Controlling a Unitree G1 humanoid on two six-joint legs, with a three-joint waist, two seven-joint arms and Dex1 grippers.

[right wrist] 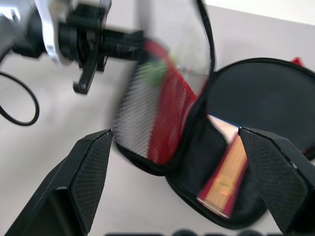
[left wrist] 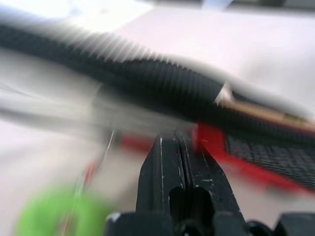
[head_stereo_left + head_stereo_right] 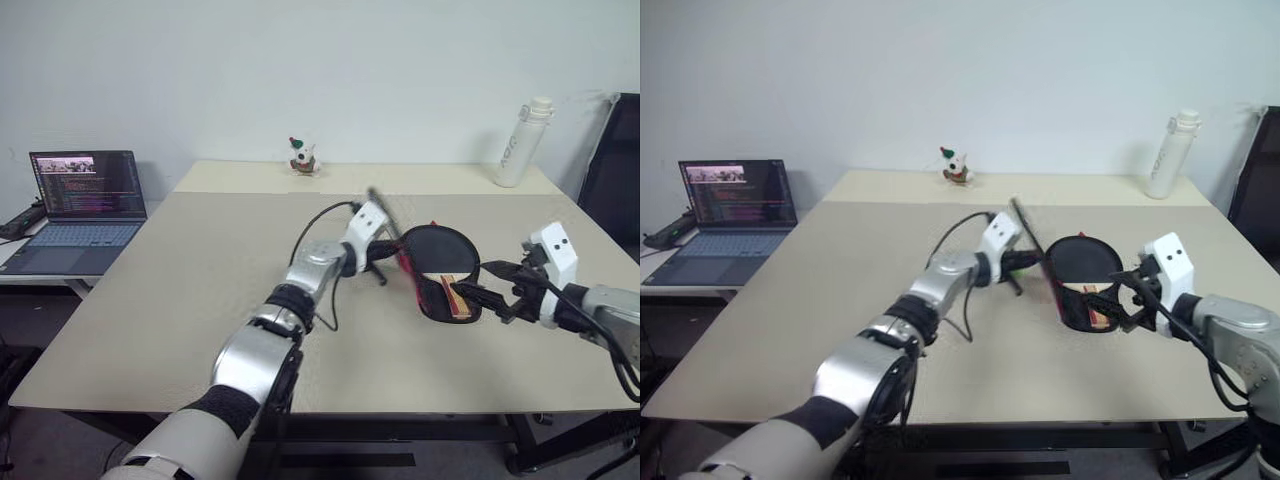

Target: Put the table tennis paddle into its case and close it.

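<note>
The case (image 3: 432,306) lies open right of the table's middle. Inside it rests the table tennis paddle (image 1: 261,103), black face up, with its wooden handle (image 3: 458,296) pointing toward the front edge. My left gripper (image 3: 392,244) is shut on nothing, its tips against the outside of the case's red and mesh flap (image 1: 147,108), which is raised and tilted over the left side of the paddle. A green ring tag (image 2: 49,216) hangs near those fingers. My right gripper (image 3: 478,282) stands open over the handle end, which lies between its fingers.
A laptop (image 3: 85,205) sits open on a side table at the left. A white bottle (image 3: 523,142) stands at the back right and a small toy figure (image 3: 303,157) at the back middle. A black chair (image 3: 615,170) is past the table's right edge.
</note>
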